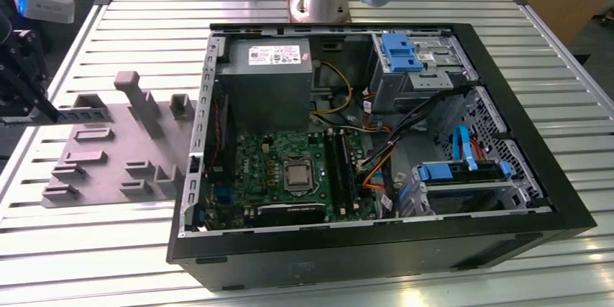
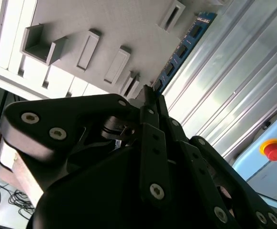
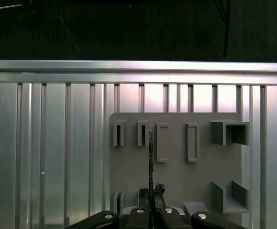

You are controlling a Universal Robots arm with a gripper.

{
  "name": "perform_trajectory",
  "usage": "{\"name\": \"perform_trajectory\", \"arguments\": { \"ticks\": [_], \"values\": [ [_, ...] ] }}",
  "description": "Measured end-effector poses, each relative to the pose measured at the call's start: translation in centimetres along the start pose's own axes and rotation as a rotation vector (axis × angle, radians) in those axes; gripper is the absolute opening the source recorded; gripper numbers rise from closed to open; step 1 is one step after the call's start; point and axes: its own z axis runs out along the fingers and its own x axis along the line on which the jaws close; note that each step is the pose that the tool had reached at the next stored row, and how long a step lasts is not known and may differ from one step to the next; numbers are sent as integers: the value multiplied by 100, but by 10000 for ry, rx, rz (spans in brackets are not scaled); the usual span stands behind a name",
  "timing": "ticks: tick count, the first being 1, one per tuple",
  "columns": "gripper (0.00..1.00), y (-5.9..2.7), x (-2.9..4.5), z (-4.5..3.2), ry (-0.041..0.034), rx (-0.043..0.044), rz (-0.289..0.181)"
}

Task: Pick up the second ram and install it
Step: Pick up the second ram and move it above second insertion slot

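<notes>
My gripper (image 2: 150,98) is shut on the second ram (image 2: 181,47), a long thin stick with a row of black chips that reaches out from the fingertips. In the first wrist view the ram (image 3: 150,157) appears edge-on as a thin dark line above the grey fixture (image 3: 176,167), rising from the gripper (image 3: 152,193). In the exterior view the gripper (image 1: 29,109) hangs at the far left, over the left edge of the fixture (image 1: 106,149) and well away from the open computer case (image 1: 566,206). The black memory slots (image 1: 336,167) lie on the motherboard beside the processor.
The fixture carries several upright blocks and a tall post (image 1: 134,98). Inside the case are a power supply (image 1: 264,77), blue drive brackets (image 1: 398,52) and loose cables (image 1: 384,170). The ribbed metal table (image 1: 86,249) runs around both. A red button (image 2: 274,150) sits off the table.
</notes>
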Motion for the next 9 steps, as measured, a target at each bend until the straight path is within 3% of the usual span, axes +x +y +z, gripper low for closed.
{"name": "perform_trajectory", "arguments": {
  "ticks": [9],
  "values": [
    [14, 0, -8, -89, 12, 0, 0]
  ]
}}
